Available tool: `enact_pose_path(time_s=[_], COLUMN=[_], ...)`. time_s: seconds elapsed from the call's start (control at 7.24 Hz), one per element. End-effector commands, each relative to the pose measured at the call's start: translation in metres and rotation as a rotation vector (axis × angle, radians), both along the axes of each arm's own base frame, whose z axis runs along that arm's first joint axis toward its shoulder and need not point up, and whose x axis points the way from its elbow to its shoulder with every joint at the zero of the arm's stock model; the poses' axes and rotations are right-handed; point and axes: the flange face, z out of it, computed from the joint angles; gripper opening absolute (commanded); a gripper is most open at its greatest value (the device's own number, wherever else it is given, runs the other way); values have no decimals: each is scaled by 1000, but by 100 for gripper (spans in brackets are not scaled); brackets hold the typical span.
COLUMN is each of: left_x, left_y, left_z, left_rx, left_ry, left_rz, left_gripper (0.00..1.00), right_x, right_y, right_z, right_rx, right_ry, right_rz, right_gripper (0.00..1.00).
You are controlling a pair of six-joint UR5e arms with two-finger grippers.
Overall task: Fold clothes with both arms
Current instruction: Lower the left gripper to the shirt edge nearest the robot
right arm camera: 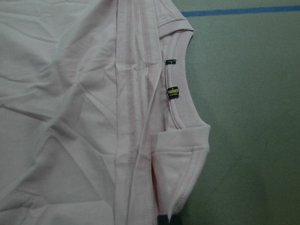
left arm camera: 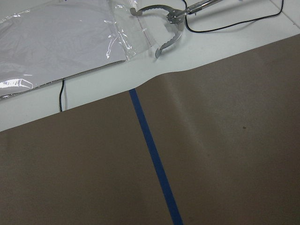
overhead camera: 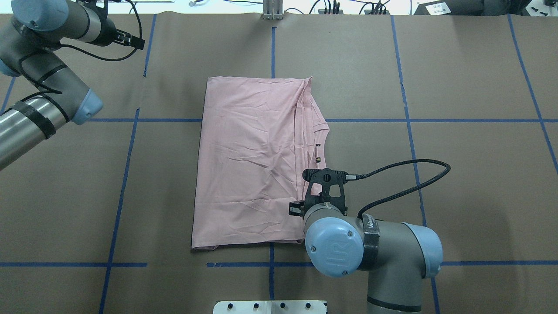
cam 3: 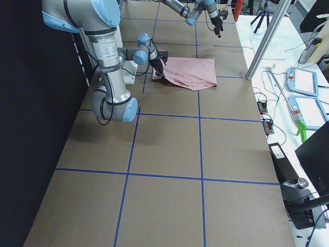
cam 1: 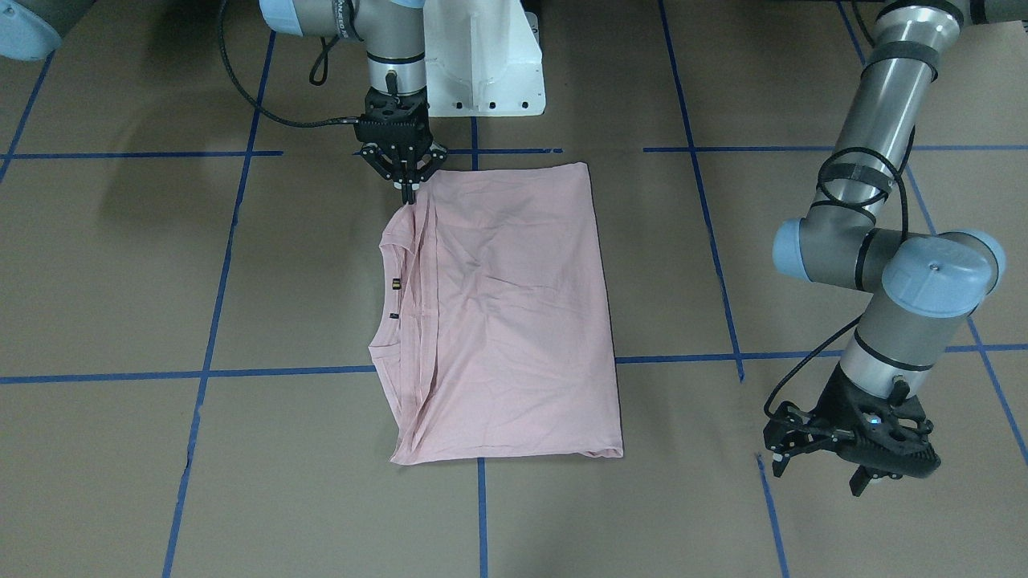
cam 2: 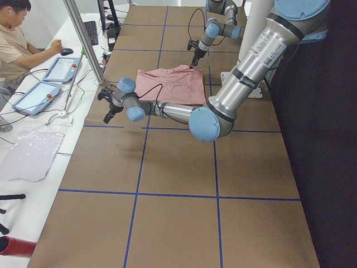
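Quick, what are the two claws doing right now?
The left gripper is open and empty.
The right gripper is shut on the shirt, at its corner near the collar.

The blue joint cap on the right arm, at six o'clock in the overhead view, bears an embossed "UR"; nothing else is legible.
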Motion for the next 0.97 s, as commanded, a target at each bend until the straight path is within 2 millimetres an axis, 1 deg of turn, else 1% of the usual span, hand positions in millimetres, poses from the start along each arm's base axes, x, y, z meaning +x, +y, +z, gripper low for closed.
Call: enact_pose_path(time_s=[0.0,0.14,0.28,0.41,0.55,0.69,0.83], left_x=[1,0,1,1,-8,-9,12], left_y=[2,3,6,15,39,77,138], left_z=[-9,-19,-31,-37,-48,-74,-99], left_rx=[10,19,29,-7,-36,-79,-130], left_ry=[8,15,31,75,147,211,238], left_rz=[4,7,18,41,44,44,85], left_gripper=[100,100,100,100,100,100,100], right_x=[-1,16,30,36,43,44,45], right_y=[15,15,16,18,19,19,16], right_z=[13,-6,-20,-12,-13,-13,-13], right_rx=[21,25,39,39,48,48,48], right_ry=[24,-19,-47,-62,-107,-121,-122], right_rz=[-13,-23,-59,-61,-59,-50,-39], right_gripper=[100,100,100,100,100,100,100])
